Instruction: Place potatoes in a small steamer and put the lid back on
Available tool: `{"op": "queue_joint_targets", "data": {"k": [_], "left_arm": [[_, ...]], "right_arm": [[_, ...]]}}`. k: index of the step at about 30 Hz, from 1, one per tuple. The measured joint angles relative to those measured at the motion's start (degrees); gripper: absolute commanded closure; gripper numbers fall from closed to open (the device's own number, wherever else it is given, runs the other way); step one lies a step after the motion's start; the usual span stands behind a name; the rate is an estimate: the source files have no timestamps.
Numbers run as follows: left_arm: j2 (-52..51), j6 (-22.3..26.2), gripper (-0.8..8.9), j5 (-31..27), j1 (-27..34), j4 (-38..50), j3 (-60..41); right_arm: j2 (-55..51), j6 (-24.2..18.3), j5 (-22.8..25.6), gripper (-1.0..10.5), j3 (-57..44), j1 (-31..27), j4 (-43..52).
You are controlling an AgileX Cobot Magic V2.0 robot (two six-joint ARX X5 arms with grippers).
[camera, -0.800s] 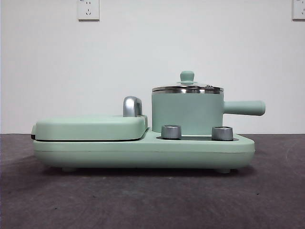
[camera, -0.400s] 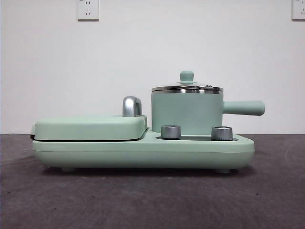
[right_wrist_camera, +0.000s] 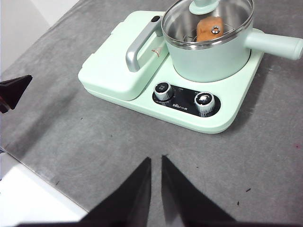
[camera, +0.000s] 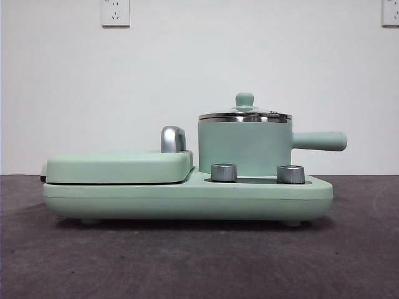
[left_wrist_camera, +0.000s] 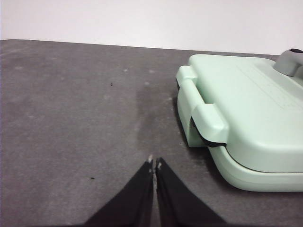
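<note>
The small steamer (camera: 244, 148) stands on the right half of the green appliance base, its straight handle (camera: 321, 141) pointing right. The lid (camera: 244, 116) sits flat on the steamer's steel rim, knob up. In the right wrist view the potatoes (right_wrist_camera: 208, 28) show through the glass lid (right_wrist_camera: 227, 16) as one orange-brown lump inside the steamer (right_wrist_camera: 208, 59). My right gripper (right_wrist_camera: 156, 160) hovers over bare table in front of the appliance, jaws shut and holding nothing. My left gripper (left_wrist_camera: 154, 163) is shut and empty, low over the table beside the griddle's end.
A flat green griddle (camera: 118, 167) with a closed cover and a steel handle (camera: 173, 138) fills the base's left half. Two steel dials (camera: 224, 172) face front. The left gripper's black tip (right_wrist_camera: 14, 90) shows at the right wrist view's edge. Dark grey mat covers the table (camera: 199, 261).
</note>
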Motion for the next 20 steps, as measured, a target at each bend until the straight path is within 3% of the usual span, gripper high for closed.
{"op": "queue_joint_targets", "data": {"k": [20], "left_arm": [[0.0, 0.0, 8.03, -0.02, 3.76, 0.0, 0.0]], "right_arm": [[0.0, 0.0, 0.0, 9.2, 0.0, 0.0, 0.0]]}}
